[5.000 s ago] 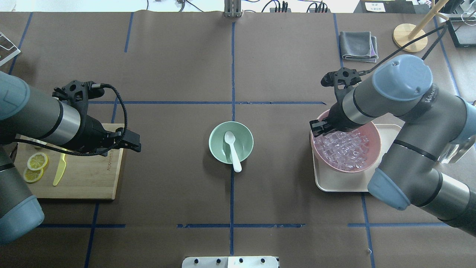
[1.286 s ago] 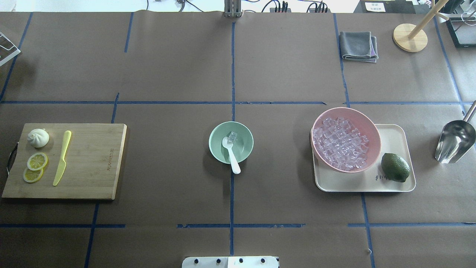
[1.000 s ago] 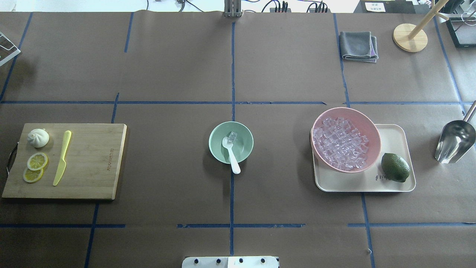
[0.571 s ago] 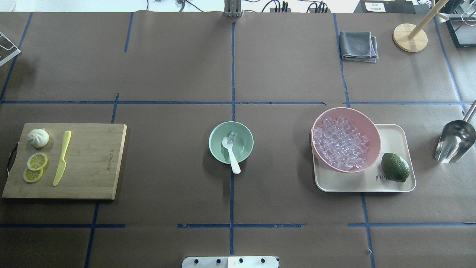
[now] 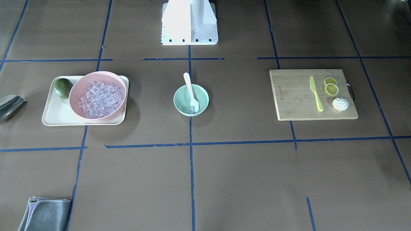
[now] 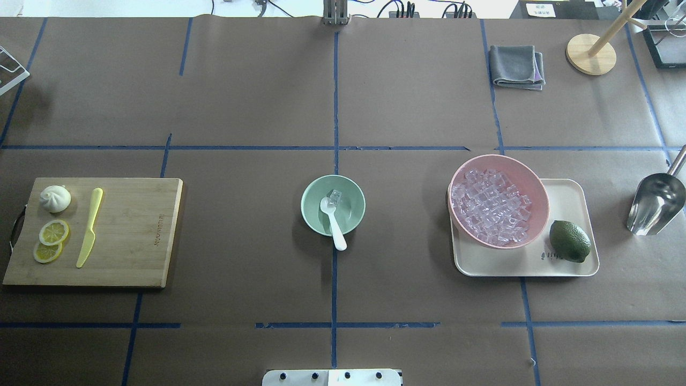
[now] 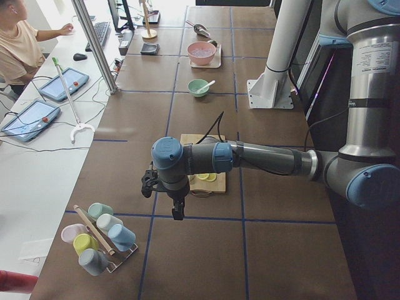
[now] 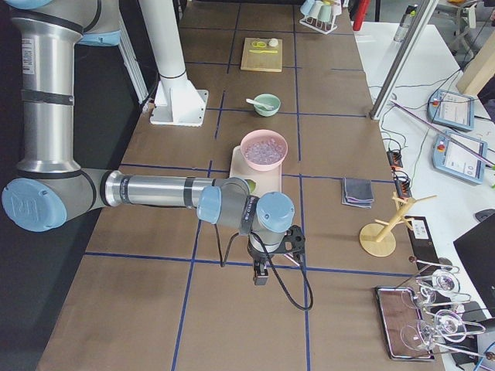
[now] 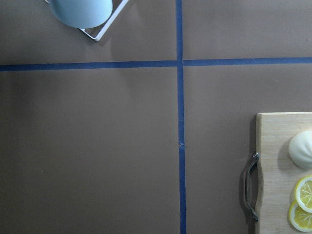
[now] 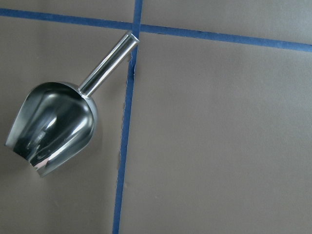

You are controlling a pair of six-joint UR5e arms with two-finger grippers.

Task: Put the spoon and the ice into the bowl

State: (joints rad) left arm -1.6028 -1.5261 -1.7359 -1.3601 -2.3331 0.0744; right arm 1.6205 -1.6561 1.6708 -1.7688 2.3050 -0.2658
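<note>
The mint-green bowl [image 6: 353, 195] stands at the table's centre, also seen in the front-facing view [image 5: 202, 96]. The white spoon [image 6: 334, 225] lies with its scoop inside the bowl and its handle over the near rim. One clear ice cube [image 6: 335, 196] sits in the bowl beside the scoop. More ice [image 6: 490, 206] fills the pink bowl [image 6: 538, 187]. My left gripper [image 7: 178, 211] hangs beyond the cutting board's end; my right gripper [image 8: 261, 276] hangs beyond the tray's end. Both show only in the side views, so I cannot tell whether they are open or shut.
A cutting board [image 6: 134, 236] at the left holds a yellow-green knife [image 6: 88, 228], lemon slices [image 6: 53, 232] and a white bun [image 6: 55, 198]. A tray [image 6: 568, 198] holds the pink bowl and an avocado [image 6: 569, 241]. A metal scoop [image 6: 655, 203], grey cloth [image 6: 517, 66], wooden stand [image 6: 590, 53] and cup rack [image 7: 100, 237] stand around.
Since five seconds ago both arms have left the overhead view, and an ice cube now lies in the green bowl. Over the last second nothing has moved.
</note>
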